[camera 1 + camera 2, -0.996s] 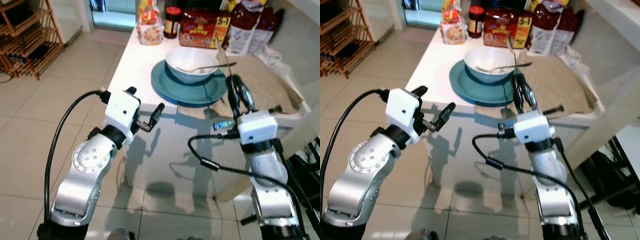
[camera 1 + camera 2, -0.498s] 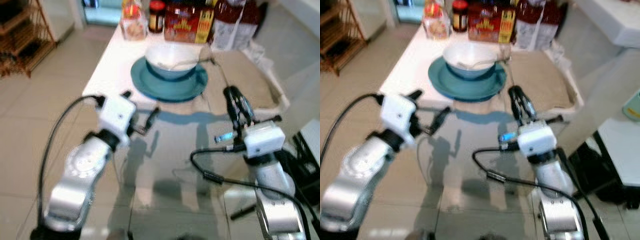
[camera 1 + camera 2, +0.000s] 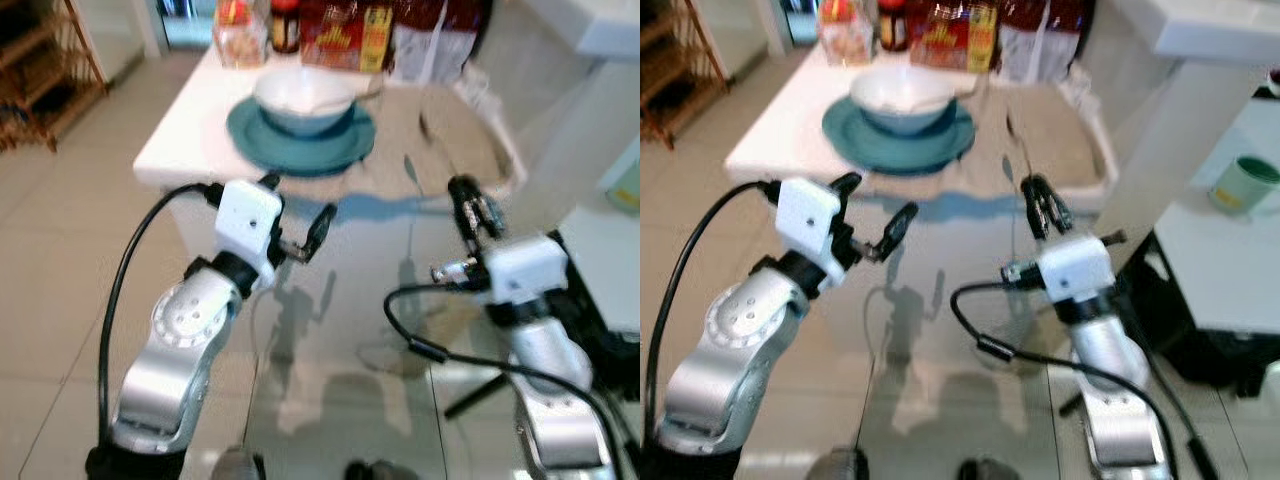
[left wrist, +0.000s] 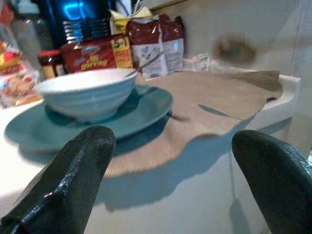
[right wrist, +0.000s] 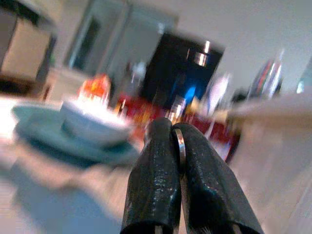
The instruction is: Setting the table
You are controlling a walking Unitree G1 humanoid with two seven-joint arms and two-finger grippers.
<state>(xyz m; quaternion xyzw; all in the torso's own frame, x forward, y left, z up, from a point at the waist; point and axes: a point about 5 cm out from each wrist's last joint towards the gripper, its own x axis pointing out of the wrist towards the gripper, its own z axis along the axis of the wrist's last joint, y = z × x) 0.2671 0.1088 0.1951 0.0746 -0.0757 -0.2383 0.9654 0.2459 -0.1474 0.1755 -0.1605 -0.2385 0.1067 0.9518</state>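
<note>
Utensil [image 5: 181, 146], thin and metallic, is pinched upright between the closed fingers of the right gripper [image 3: 1042, 205], long axis along the fingers; which kind cannot be told. The place setting, white bowl [image 3: 303, 98] on teal plate [image 3: 300, 138] beside the tan mat [image 3: 455, 140], is seen top centre, up and left of that gripper, while the left gripper [image 3: 298, 215] is held wide open and empty below the plate. "5+1" is legible on the red packet [image 4: 95, 52].
</note>
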